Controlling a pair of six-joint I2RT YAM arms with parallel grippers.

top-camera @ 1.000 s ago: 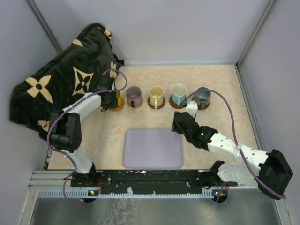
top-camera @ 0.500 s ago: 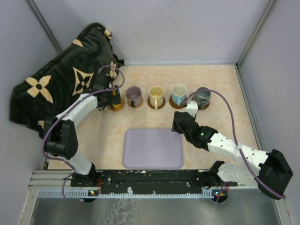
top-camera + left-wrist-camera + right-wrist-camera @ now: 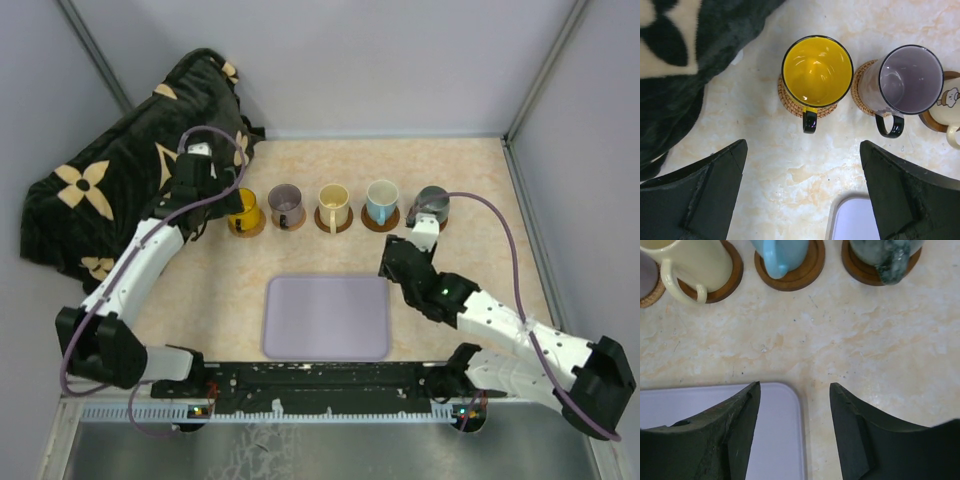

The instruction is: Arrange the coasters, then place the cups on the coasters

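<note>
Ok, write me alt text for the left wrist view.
A yellow cup and a purple cup stand on woven coasters on a marbled table, handles pointing to the bottom edge. The open left pincer frames the bottom corners; a dark blanket fills the upper left.

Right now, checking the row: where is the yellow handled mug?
Top view: yellow mug, leftmost in the row, on a tan woven coaster, beside the purple mug.
</note>
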